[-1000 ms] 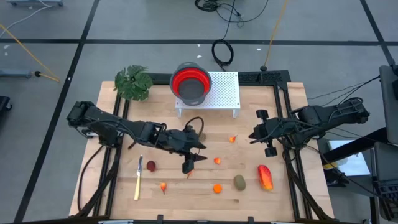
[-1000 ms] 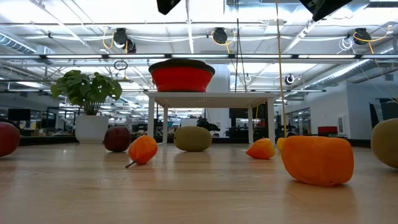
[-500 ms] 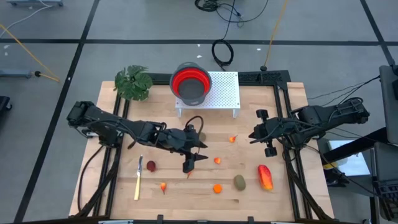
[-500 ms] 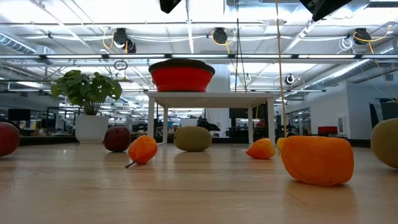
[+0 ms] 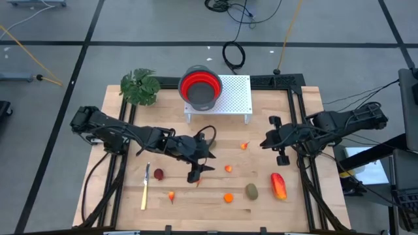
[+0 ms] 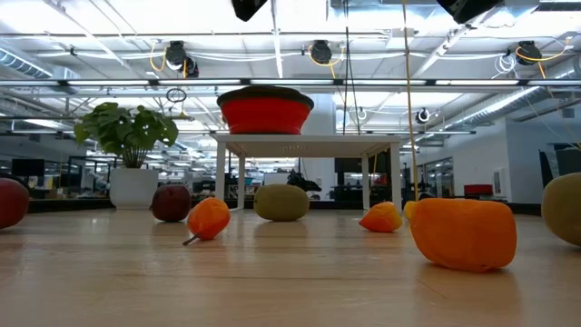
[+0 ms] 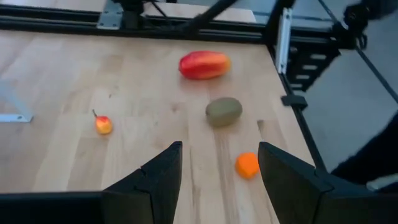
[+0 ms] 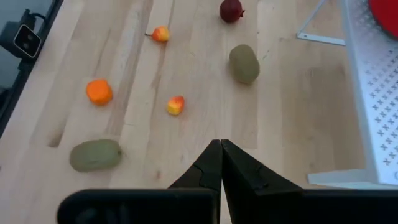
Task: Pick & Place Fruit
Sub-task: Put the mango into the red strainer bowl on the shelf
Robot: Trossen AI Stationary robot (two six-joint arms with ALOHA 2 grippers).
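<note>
the left gripper (image 5: 196, 172) hangs over the middle of the wooden table (image 5: 300, 196), fingers (image 7: 158, 177) spread apart and holding nothing. the right gripper (image 8: 220, 163) waits at the right side, pinched shut and empty. fruit lies scattered on the boards: a red-orange mango (image 5: 279, 185), a kiwi (image 5: 251, 190) just beside it, small orange pieces (image 5: 228, 197) and a dark red ball (image 5: 159, 173) near the pale knife (image 5: 145, 189).

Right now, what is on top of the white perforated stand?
A red bowl sits on the white stand, toward its plant-side end. Its inside looks empty; whatever lies under the bowl is hidden.
</note>
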